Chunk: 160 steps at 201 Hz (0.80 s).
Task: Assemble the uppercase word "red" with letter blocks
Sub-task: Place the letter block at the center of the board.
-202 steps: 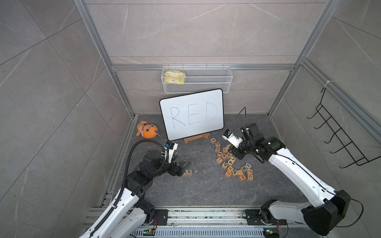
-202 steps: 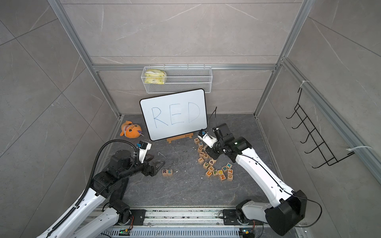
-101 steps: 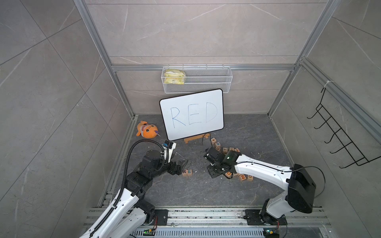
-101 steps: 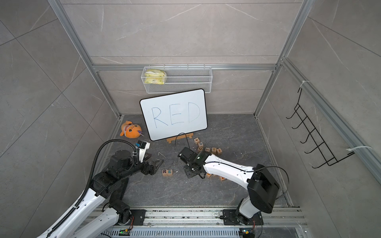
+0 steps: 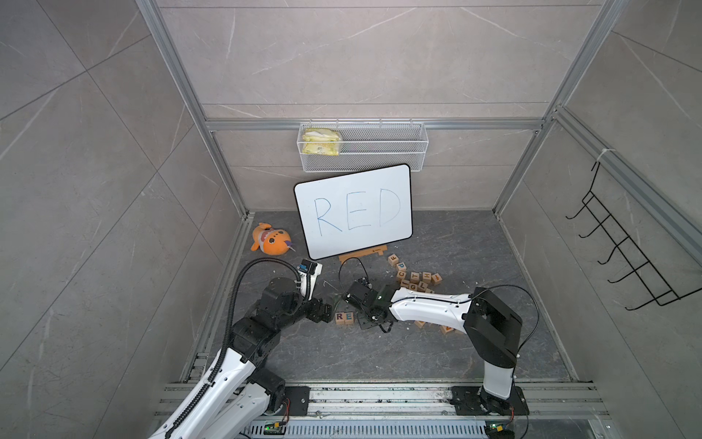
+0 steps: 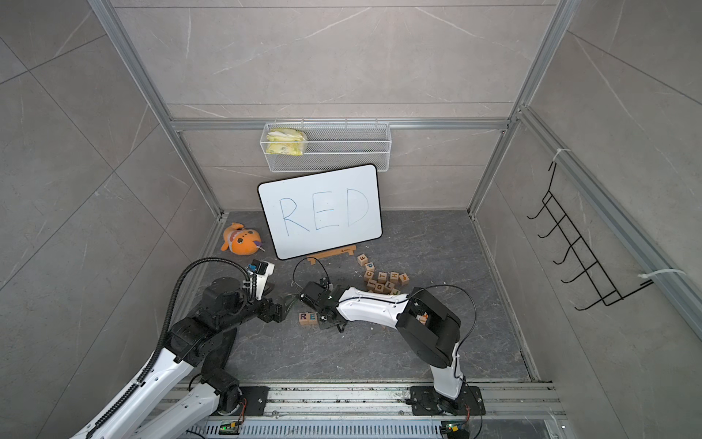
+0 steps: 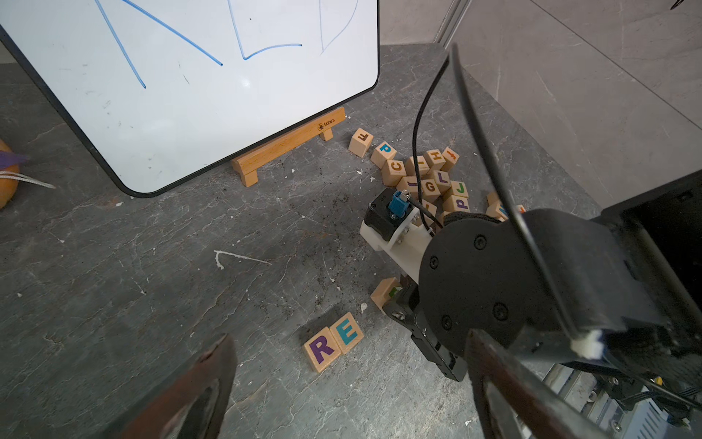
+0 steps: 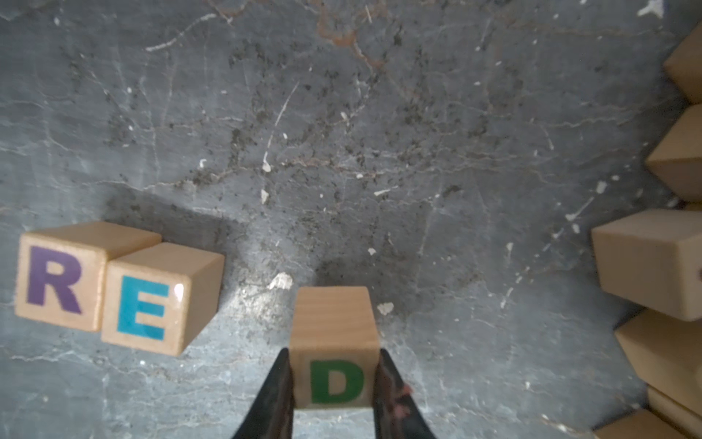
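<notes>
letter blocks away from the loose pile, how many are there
3. The R block and E block sit touching on the floor; the D block is clamped in the right tool, apart from the E block. The right arm may hide more.

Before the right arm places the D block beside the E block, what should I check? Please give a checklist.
1. D block gripped by right gripper: ok.
2. Green D faces same way as E block: ok.
3. R block and E block touching: ok.
4. No blocks on floor beside E: ok.
5. Open left gripper away from that spot: ok.
6. D block's height above floor: at or just above it.
</notes>
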Motion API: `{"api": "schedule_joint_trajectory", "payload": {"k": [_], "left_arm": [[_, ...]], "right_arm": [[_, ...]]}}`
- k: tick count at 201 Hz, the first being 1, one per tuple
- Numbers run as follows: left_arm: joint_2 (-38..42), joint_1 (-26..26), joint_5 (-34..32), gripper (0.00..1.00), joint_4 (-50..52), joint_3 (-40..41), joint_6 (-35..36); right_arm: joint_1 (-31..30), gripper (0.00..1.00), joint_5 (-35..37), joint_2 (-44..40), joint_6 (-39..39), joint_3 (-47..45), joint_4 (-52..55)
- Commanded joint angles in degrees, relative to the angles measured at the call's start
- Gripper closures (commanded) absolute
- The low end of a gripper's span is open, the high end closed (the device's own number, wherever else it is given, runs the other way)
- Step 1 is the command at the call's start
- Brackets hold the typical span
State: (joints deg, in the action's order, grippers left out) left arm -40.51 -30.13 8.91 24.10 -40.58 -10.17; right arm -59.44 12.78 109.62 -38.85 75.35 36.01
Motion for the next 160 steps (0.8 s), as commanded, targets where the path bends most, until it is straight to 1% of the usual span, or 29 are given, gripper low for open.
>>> {"api": "schedule_joint_trajectory", "payload": {"k": [1,13,23,36,50,76,104,127,142,147,149,150,151,154,155,156,160], "left_arm": [[0.53,-0.03,-0.62,0.03,-0.19,-0.62,1.51],[0.3,-0.08,-0.4,0.03,-0.09,-0.65,1.54],[0.19,-0.03,-0.3,0.03,-0.04,-0.71,1.52],[0.13,-0.06,-0.25,0.03,-0.02,-0.73,1.49],[0.08,-0.02,-0.3,0.03,-0.02,-0.73,1.56],[0.02,-0.04,-0.38,0.03,-0.01,-0.69,1.4],[0.02,-0.01,-0.55,0.03,-0.02,-0.73,1.52],[0.02,-0.02,-0.64,0.03,0.07,-0.73,1.58],[0.08,0.01,-0.81,0.03,0.07,-0.73,1.63],[0.1,0.04,-0.86,0.03,0.07,-0.73,1.65],[0.09,0.0,-0.83,0.03,0.07,-0.73,1.6],[0.08,-0.01,-0.87,0.03,0.07,-0.73,1.63],[0.08,-0.01,-0.89,0.03,0.07,-0.73,1.64],[0.08,-0.02,-0.91,0.03,0.07,-0.68,1.65],[0.08,-0.02,-0.91,0.03,0.07,-0.66,1.65],[0.08,-0.02,-0.91,0.03,0.07,-0.7,1.65],[0.08,-0.01,-0.91,0.03,0.04,-0.65,1.59]], "right_arm": [[0.19,0.76,-1.18,1.43,-2.03,1.31,-1.95],[0.29,0.68,-1.98,1.41,-2.35,1.02,-2.87],[0.45,0.66,-2.97,1.26,-2.45,0.69,-3.62],[0.51,0.6,-3.74,1.03,-2.71,0.57,-4.12],[0.57,0.56,-3.99,0.94,-2.57,0.78,-4.1],[0.77,0.53,-4.38,0.39,-2.46,0.57,-4.6],[0.82,0.54,-3.96,-2.48,-2.03,-0.65,-5.63],[0.86,0.55,-1.2,-8.77,-0.86,-4.33,-6.63],[0.9,0.54,4.41,-15.64,0.52,-8.97,-7.51],[0.98,0.51,7.27,-18.09,0.62,-10.74,-7.74],[1.01,0.46,8.65,-19.33,0.67,-11.91,-7.83],[1.0,0.42,9.23,-19.83,0.65,-12.26,-7.9],[1.0,0.36,9.79,-20.3,0.63,-12.6,-7.89],[1.07,0.08,11.92,-22.03,0.43,-13.8,-7.93],[1.08,0.04,12.54,-22.49,0.31,-14.16,-7.91],[1.08,0.02,13.42,-23.17,0.24,-14.52,-7.85],[1.08,0.0,16.09,-25.32,0.04,-15.94,-7.84]]}}
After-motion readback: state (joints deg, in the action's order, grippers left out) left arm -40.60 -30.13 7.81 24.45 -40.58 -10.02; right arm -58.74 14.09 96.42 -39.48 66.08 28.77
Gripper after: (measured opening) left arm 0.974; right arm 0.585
